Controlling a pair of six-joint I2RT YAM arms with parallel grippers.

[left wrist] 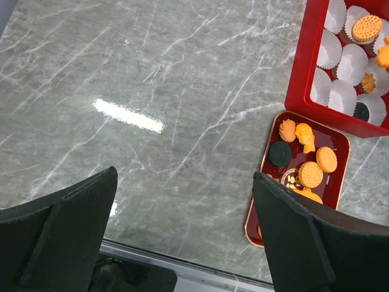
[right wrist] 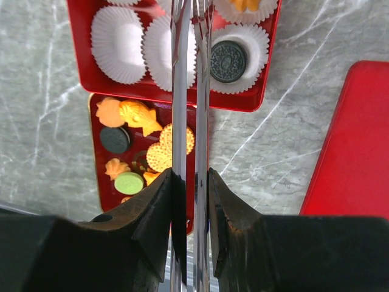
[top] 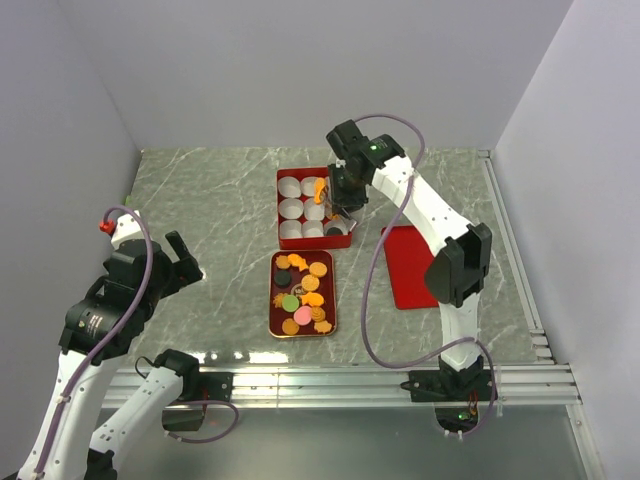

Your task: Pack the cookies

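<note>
The cookies (top: pixel 301 292) lie on a small dark-red tray (top: pixel 272 296); they are mostly orange, with a green, a pink and a dark one. A red box (top: pixel 315 242) of white paper cups stands behind it. A dark cookie (right wrist: pixel 228 61) sits in its near right cup. A golden one (left wrist: pixel 366 27) and an orange flower one (left wrist: pixel 368 82) sit in other cups. My right gripper (right wrist: pixel 190 176) is shut on metal tongs (right wrist: pixel 180 91) that reach over the box. An orange cookie (top: pixel 318 188) shows at the tongs' tip. My left gripper (left wrist: pixel 185 201) is open and empty, left of the tray.
A flat red lid (top: pixel 408 265) lies on the marble table to the right of the box and also shows in the right wrist view (right wrist: pixel 352 140). Grey walls stand close on the left, back and right. A metal rail (top: pixel 330 380) runs along the near edge.
</note>
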